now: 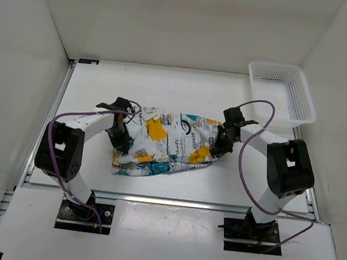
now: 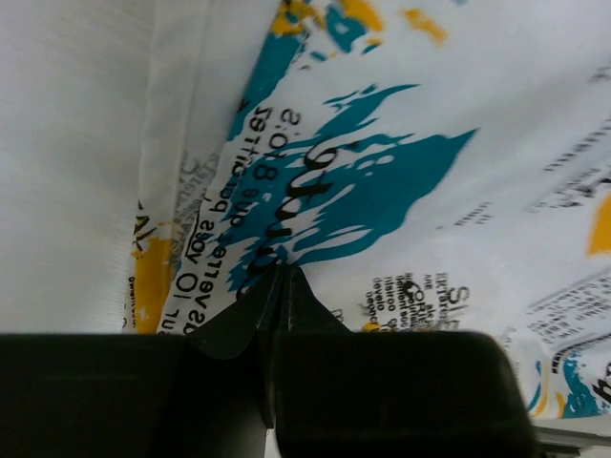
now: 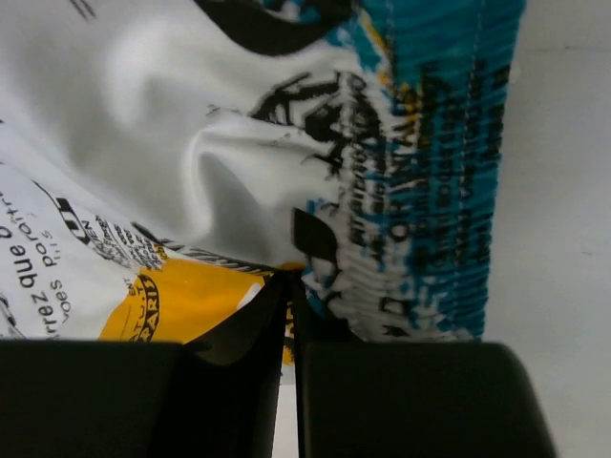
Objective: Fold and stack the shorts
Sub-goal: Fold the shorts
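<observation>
Top external | rumpled soft shorts [image 1: 166, 143] | left end effector [image 1: 120, 138], right end effector [image 1: 221, 143] pinching them

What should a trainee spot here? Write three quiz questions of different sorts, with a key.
1. True or false: the shorts lie inside the mesh basket.
2. Which is shut on the shorts? A) the left gripper only B) the right gripper only C) both
3. Fill in: the basket stands at the far ____ corner of the table.
Key: 1 false, they lie spread on the table; 2 C; 3 right.
</observation>
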